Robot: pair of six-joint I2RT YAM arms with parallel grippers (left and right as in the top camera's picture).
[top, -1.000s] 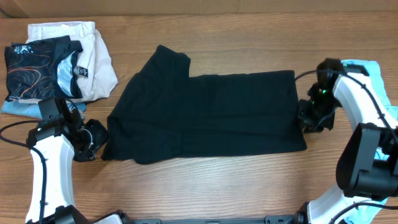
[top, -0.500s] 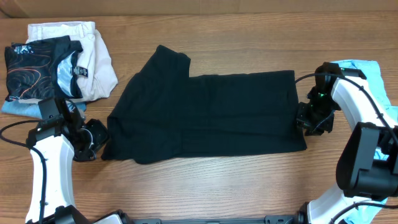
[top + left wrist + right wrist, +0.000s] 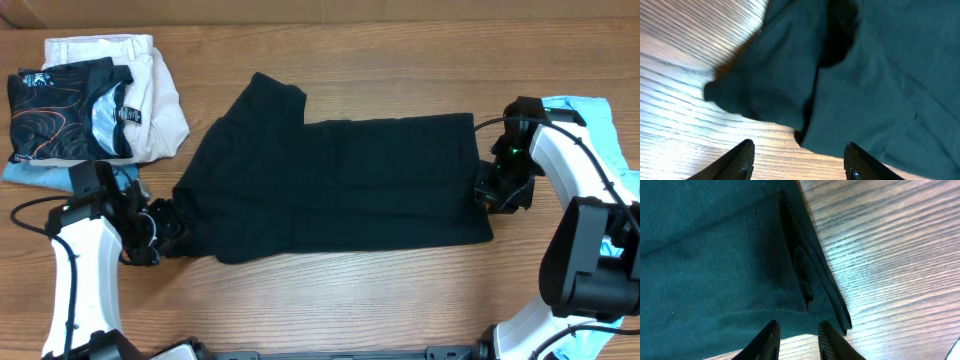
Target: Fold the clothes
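Left end effector [image 3: 799, 157] advanced to black garment [image 3: 340, 185] corner, fingers apart

Open table [image 3: 350, 300] in front of the black garment [image 3: 340, 180]; folded pile [image 3: 100, 100] far left

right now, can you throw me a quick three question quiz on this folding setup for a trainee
1. True or false: the left tool has its fingers apart, at a corner of the black garment.
2. Where does the pile of white and patterned clothes lie? A: on the robot's left. B: on the robot's right. C: on top of the black garment.
3. Fill the gap: the right tool is at the black garment's ___ edge (robot's own side).

Key: 1 true; 2 A; 3 right.
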